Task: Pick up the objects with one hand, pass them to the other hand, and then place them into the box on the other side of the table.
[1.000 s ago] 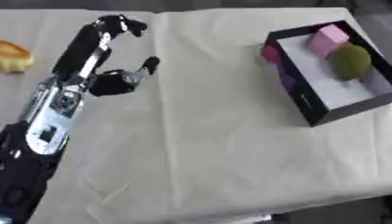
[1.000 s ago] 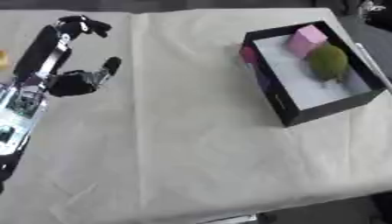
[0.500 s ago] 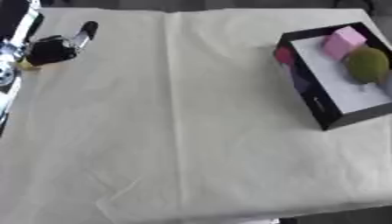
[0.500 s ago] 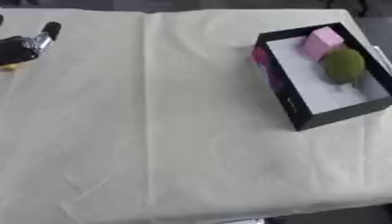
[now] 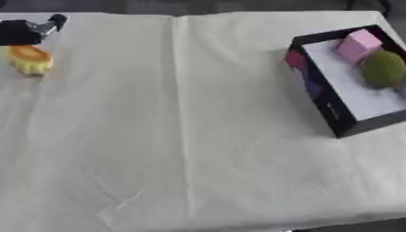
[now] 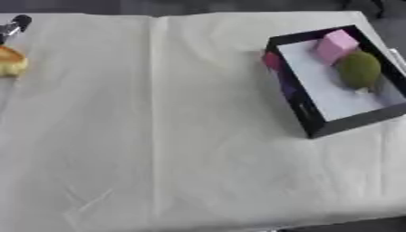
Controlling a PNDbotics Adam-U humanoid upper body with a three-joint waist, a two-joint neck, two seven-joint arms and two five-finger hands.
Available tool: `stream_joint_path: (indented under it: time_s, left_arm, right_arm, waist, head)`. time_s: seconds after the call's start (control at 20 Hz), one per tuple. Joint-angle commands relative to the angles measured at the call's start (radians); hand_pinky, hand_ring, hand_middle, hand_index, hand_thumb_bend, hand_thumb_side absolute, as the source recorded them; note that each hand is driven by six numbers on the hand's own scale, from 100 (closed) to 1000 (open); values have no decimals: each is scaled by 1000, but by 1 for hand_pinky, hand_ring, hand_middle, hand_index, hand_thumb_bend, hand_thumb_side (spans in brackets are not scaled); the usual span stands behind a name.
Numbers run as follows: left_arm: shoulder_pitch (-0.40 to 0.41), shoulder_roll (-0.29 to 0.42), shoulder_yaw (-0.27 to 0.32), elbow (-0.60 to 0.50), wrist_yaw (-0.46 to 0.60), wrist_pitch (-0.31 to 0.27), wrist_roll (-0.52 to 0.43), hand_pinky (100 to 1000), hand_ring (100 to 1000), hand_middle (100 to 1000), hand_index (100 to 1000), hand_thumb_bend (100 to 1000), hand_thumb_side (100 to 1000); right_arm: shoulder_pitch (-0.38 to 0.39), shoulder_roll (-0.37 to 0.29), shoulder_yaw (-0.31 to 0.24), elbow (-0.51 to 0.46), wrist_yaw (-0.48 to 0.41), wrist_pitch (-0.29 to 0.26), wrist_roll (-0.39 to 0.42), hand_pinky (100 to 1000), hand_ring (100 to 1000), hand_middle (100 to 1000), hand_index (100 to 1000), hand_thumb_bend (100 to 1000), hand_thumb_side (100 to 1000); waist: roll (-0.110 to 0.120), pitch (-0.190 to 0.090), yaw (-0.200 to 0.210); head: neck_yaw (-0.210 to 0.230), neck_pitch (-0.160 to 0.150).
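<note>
An orange-yellow object lies on the cream cloth at the far left. My left hand, black with silver parts, shows only in part at the upper left corner, just behind that object and apart from it; nothing is visibly held. On the right stands a black box with a white inside. It holds a pink cube and a round green object. My right hand shows in no view.
A cream cloth with fold creases covers the whole table. The table's front edge runs along the bottom of the views, and a dark floor strip shows at the lower right. The box has a pink patch on its outer left wall.
My left arm has drawn back from the table's left-middle to the far upper left corner. The camera has also shifted, so the orange-yellow object is more fully in view beside the hand.
</note>
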Motion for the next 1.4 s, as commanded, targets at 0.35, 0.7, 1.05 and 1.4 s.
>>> stream_joint_path:
  time_s: [0.35,0.7,1.05,1.4]
  left_arm:
    - [-101,48,94,187,-169,146,-119,806,823,717,851,466,709]
    - [-123,48,117,246,-213,246,-156,818,833,723,844,540,817]
    - [-125,52,122,268,-247,284,-212,837,850,754,839,574,861]
    - [-121,60,129,286,-358,321,-241,848,861,782,830,614,812]
  right_arm:
    - [-10,-14,-1,-38,14,12,6,716,839,861,889,131,274]
    - [-7,-6,2,-40,24,17,9,717,839,861,888,132,279]
    - [-3,1,4,-40,31,20,11,717,837,860,887,132,284]
    - [2,6,8,-41,42,24,15,719,837,859,886,135,288]
  waist:
    - [18,15,-14]
    - [21,25,-24]
    - [25,33,-30]
    - [28,39,-31]
  head:
    - [35,-33]
    - [46,-45]
    - [54,-53]
    - [86,-60]
